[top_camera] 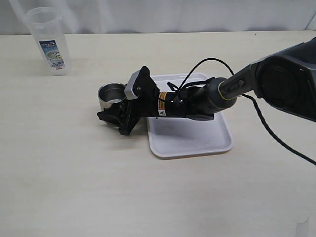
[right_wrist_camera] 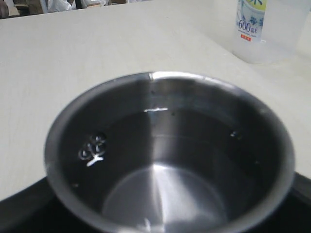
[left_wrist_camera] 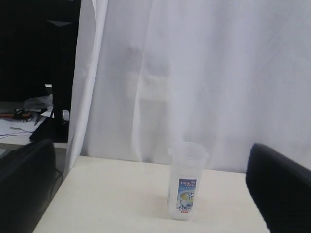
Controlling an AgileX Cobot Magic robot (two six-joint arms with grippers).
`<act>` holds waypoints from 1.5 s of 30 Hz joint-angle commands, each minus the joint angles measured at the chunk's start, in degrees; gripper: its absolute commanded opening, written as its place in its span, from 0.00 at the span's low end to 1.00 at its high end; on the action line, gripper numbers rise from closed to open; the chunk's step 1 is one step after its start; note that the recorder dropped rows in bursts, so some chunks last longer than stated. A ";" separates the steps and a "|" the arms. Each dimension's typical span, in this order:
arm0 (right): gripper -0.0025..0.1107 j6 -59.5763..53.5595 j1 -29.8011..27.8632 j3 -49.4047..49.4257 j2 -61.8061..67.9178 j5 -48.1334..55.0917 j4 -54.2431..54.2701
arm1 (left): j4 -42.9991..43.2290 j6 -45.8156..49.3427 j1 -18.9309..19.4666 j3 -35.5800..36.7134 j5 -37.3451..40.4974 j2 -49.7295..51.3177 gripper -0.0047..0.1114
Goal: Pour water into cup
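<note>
A pale table (top_camera: pixel 74 173) is backed by a white curtain (left_wrist_camera: pixel 194 73). A steel cup (top_camera: pixel 109 94), holding water, is stood beside a white tray (top_camera: pixel 197 143), enclosed by the right pincer (top_camera: pixel 111 109); a firm grip cannot be confirmed. The left pincer (left_wrist_camera: pixel 153 194) is spread wide, empty. A clear jug (top_camera: pixel 49 44) is stood well apart.

The right wrist view's edge crops the shiny grey steel cup (right_wrist_camera: pixel 160 145). It hides whether the right hand (top_camera: pixel 112 113) grips it.
</note>
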 commanded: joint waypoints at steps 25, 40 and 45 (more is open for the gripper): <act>0.06 0.43 -0.01 -0.10 0.07 0.82 -0.76 | -0.12 0.30 0.03 0.25 -0.03 -1.22 0.95; 0.06 0.43 -0.01 -0.10 0.07 0.82 -0.76 | -18.03 26.23 0.03 0.85 -0.30 -4.38 0.95; 0.06 0.43 -0.01 -0.10 0.07 0.82 -0.76 | -18.39 27.32 0.03 6.49 -5.14 -8.06 0.95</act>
